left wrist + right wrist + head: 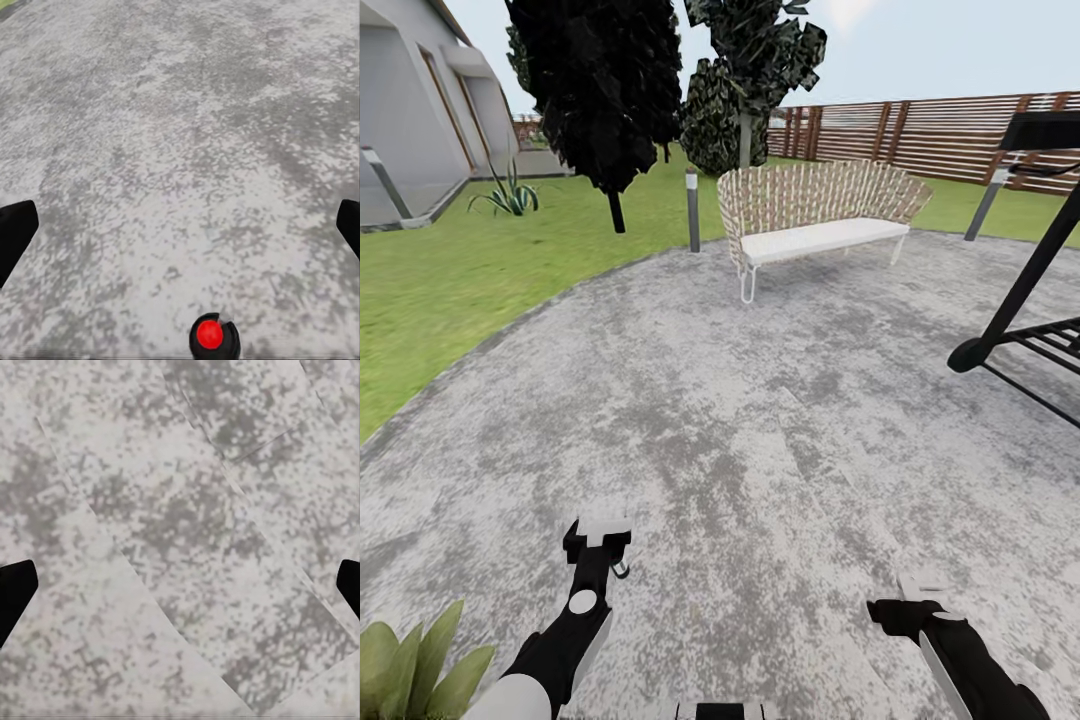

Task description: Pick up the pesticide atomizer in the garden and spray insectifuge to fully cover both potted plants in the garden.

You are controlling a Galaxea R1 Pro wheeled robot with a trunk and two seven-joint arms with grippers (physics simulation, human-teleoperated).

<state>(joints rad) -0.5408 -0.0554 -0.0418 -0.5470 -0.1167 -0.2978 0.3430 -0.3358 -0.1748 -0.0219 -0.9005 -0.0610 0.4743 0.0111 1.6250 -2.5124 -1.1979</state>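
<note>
I cannot place the atomizer from where I stand, so its direction from my fingers, its long axis and the nearer arm are all beyond telling; both arms hang low over the gravel patio (760, 400), my left gripper (598, 535) at the lower left of the head view and my right gripper (920, 600) at the lower right; in each wrist view the dark fingers (15, 232) sit wide apart at the frame's edges with bare gravel between, so both are open and hold nothing; pointed green leaves (415, 665) show in the bottom left corner, just beside my left arm, perhaps one potted plant; a wicker bench (815, 215) stands ahead at upper centre, the wooden fence (940, 135) behind it.
</note>
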